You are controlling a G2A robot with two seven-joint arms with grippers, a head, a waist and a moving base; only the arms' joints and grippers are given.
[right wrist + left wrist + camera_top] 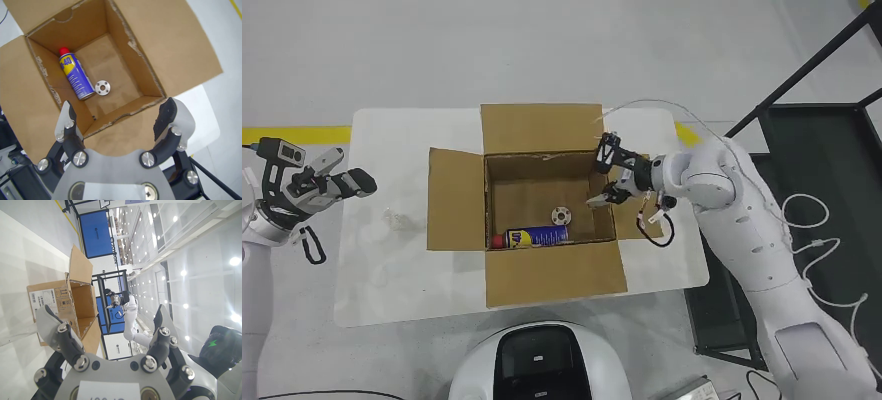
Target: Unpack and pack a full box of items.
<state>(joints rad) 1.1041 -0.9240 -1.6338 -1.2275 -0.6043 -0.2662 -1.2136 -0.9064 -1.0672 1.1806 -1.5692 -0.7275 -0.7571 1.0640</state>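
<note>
Jaws wide & empty, right gripper [599,173] is hovering at 3 o'clock rim of brown cardboard box [457,200], prob. lining up on small metal disc inside; left gripper [347,170], likewise spread w/ nothing held, is idling clear at table's 9 o'clock.

Box [170,56]: matt brown cardboard, rims torn rough. Spray can [76,75]: glossy printed metal, with a smooth red plastic cap [64,50]. Disc [102,87]: bare pale metal, smooth. Table [392,150]: smooth white, matt.

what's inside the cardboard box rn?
A spray can lying on its side and a small metal disc beside its base. The box walls hide some floor edges.
</note>
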